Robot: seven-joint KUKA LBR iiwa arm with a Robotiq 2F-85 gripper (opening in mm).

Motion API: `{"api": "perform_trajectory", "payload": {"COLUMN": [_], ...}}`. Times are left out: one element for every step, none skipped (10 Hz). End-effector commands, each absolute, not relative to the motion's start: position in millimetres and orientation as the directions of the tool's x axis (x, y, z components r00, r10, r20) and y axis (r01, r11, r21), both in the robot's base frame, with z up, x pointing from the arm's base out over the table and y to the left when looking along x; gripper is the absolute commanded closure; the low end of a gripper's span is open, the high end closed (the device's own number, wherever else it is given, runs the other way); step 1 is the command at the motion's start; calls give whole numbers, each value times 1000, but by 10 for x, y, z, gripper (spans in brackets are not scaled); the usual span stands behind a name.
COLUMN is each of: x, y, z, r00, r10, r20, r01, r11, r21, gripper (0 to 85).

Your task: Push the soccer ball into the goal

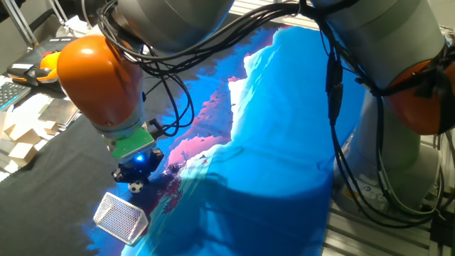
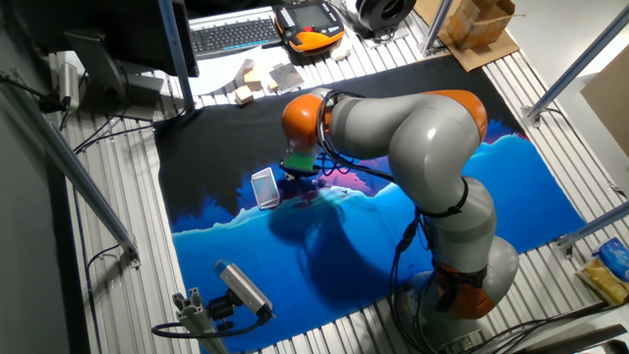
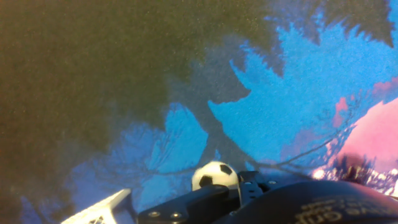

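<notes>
Blue-pink printed cloth [image 1: 284,142] over table

A printed cloth [image 2: 511,187] covers the table, with blue, pink and black areas in a landscape pattern. Beyond its far edge, on the slatted metal surface, lie a black keyboard [image 2: 234,33] and an orange-and-black handheld control unit [image 2: 313,22], side by side. Small pale wooden blocks [image 2: 257,77] sit near the cloth's far black edge. A cardboard piece [image 2: 479,22] lies at the far right. On the near left, a grey camera on a bracket [image 2: 236,289] rests at the cloth's edge. A blue packet [image 2: 611,261] lies at the right margin.
</notes>
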State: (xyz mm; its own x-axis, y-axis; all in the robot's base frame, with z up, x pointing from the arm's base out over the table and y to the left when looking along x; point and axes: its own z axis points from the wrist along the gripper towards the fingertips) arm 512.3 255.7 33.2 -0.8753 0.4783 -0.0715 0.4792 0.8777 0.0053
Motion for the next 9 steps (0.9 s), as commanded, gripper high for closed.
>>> {"api": "perform_trajectory", "payload": {"x": [5128,5140,5151,5155,5153,5154,5159,5170,5179], "y": [2558,2550,2544,2556,2572,2589,2612,2631,2648], "z": [334,334,337,337,342,346,347,346,345], "r00": [-875,-874,-875,-871,-863,-858,-852,-851,-852], "r10": [479,479,478,484,499,508,519,522,519], "r20": [-75,-79,-79,-80,-75,-78,-68,-64,-64], "r01": [480,480,477,484,497,505,512,514,512], "r11": [877,877,878,875,867,861,854,851,853], "r21": [6,4,24,27,50,61,94,105,105], "gripper": [850,850,850,850,850,850,850,850,850]}}
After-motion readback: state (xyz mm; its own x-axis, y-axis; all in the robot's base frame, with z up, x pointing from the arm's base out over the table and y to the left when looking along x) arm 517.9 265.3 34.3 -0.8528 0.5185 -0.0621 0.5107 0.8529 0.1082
